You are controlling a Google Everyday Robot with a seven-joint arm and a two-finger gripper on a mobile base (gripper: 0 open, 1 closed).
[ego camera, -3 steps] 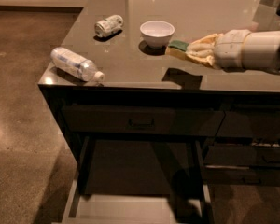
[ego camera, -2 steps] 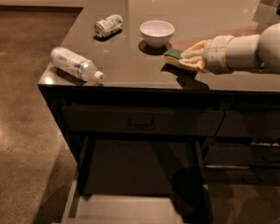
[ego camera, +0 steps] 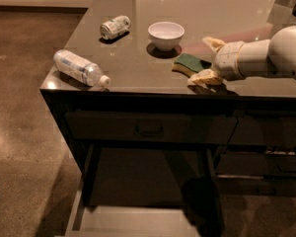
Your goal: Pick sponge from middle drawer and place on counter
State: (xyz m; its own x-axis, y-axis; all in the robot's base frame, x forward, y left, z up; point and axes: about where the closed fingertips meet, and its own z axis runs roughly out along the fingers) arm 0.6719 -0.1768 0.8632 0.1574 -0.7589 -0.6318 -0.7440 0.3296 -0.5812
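Drawer work looks finished from here: the middle drawer [ego camera: 133, 220] stands pulled out at the bottom of your view, and what shows of its dark floor and pale rim holds nothing you need. Above it is the shut drawer front [ego camera: 148, 130] with its small black handle, and the narrower drawers [ego camera: 266, 167] run off to the right. Neither matters now. Move up to the counter [ego camera: 227, 14], where the step in hand is the placing. The sponge [ego camera: 187, 61] lies flat on the glossy top, green face up, close to the front edge and just on your side of the white bowl [ego camera: 166, 35]. The gripper [ego camera: 201, 60] reaches in from the right on its white arm [ego camera: 266, 56], low over the counter, with its fingers spread apart just to the right of the sponge. The nearer finger is right at the sponge's near corner, and you cannot tell whether it touches. By the look of it the sponge has been let go, so the task is all but done. Your next move calls for a clean withdrawal, lifting or backing off to the right without dragging the sponge toward the edge. Watch the bowl, which stands just beyond the sponge with little room between them. The plastic bottle [ego camera: 81, 69] lies on its side at the left front corner, and the crushed can [ego camera: 115, 27] lies farther back. Both are well apart from the arm and out of your way.
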